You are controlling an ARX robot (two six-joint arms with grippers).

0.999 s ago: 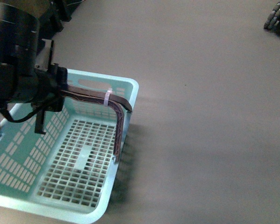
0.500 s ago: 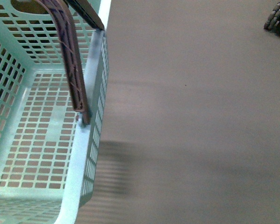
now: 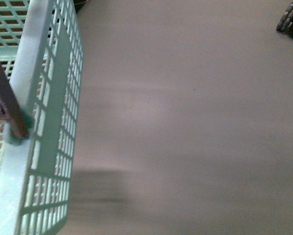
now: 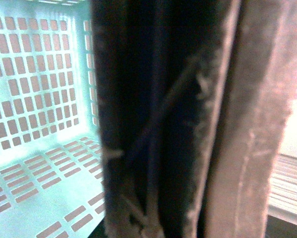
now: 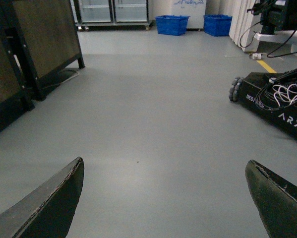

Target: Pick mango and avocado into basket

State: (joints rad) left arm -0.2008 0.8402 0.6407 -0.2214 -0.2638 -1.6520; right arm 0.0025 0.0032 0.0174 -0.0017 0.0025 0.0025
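Left wrist: basket (image 4: pixel 19 208) handle (image 4: pixel 247 124) before jaws

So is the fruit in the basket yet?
Not yet. The part of the basket floor that shows is bare, and no mango or avocado is in view. Its brown handle fills the left wrist view, so it looks carried. The right claw is open and holds nothing. Both fruits are left.

Basket (image 3: pixel 43 98) fills the near left, its handle (image 3: pixel 3 98) joined at the right wall's rim, floor (image 3: pixel 185 122) to its right, wheeled base (image 3: pixel 290 17) at the far right behind.
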